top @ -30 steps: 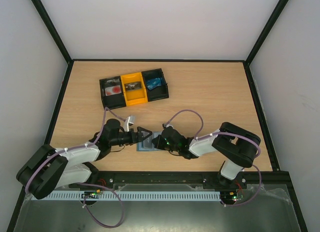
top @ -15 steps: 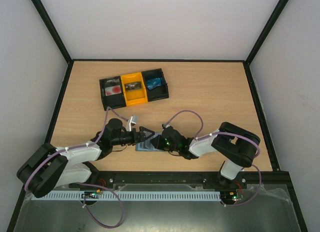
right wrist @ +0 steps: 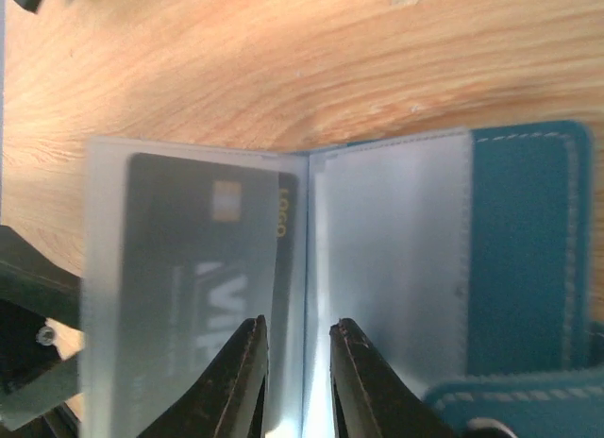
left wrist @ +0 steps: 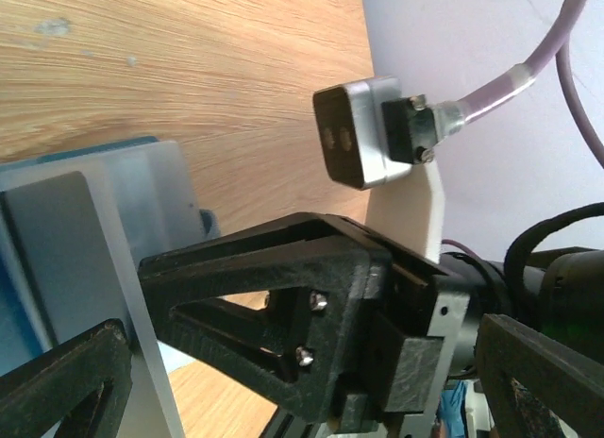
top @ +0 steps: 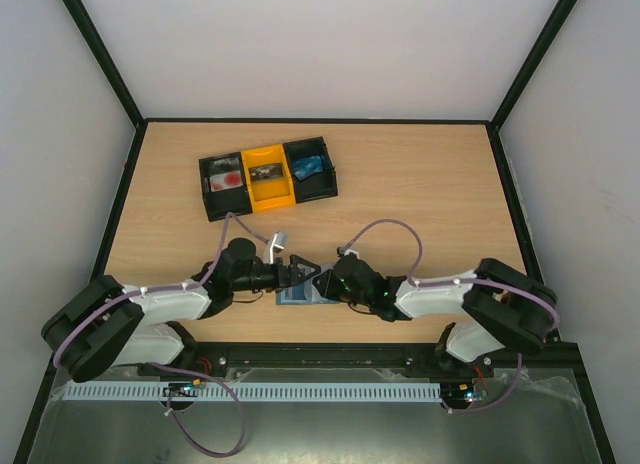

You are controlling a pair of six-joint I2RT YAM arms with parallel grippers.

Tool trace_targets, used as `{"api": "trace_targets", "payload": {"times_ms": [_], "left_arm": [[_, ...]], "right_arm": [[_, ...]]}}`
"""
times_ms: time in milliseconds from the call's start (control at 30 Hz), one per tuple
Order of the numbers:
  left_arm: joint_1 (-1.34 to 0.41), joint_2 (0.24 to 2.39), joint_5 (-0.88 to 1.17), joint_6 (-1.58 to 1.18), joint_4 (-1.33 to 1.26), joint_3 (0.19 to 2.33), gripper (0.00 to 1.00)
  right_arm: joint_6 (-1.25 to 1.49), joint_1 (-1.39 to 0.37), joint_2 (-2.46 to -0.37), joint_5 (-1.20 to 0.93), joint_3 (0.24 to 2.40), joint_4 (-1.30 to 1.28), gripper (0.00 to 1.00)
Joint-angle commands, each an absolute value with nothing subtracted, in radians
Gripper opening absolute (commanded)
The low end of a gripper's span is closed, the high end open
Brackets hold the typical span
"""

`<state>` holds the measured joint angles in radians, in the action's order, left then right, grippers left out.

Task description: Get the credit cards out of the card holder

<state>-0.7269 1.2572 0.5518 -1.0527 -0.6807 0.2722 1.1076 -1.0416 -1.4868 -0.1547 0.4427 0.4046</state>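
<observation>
Both arms sit further right than before; the right pincer [right wrist: 297, 329] now stands slightly parted.
We list the card holder [right wrist: 528, 259] open on the table [right wrist: 283, 60], a dark credit card [right wrist: 198, 268] still sleeved inside; left pincer [top: 292, 274] spread wide; none removed yet.
</observation>
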Motion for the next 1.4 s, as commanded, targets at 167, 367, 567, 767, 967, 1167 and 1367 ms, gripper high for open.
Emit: {"api": "trace_targets", "payload": {"times_ms": [167,367,567,767,967,1167,1367], "left_arm": [[-0.784,1.326,0.525,-1.074,-0.792,0.320,1.00],[-0.800,1.344,0.521,-1.078,-0.807,0.313,0.99],[-0.798,1.330,0.482,-1.054,-0.769,0.294,0.99],[-0.783,1.337,0.456,-1.033,-0.707,0.285,0.91],[-0.744,1.337,0.436,-1.017,-0.661,0.262,0.80],[-0.721,1.346,0.431,-1.012,-0.657,0.250,0.71],[-0.720,1.388,0.430,-1.002,-0.665,0.247,0.65]], "right_arm": [[1.076,-1.048,-1.266,0.051,0.415,0.135,0.22],[1.097,-1.049,-1.160,0.064,0.377,0.141,0.22],[1.093,-1.049,-1.109,0.052,0.376,0.147,0.22],[1.085,-1.048,-1.109,0.003,0.382,0.195,0.23],[1.078,-1.048,-1.156,-0.046,0.413,0.232,0.18],[1.086,-1.049,-1.227,-0.096,0.429,0.287,0.13],[1.061,-1.048,-1.349,-0.080,0.452,0.259,0.11]]}}
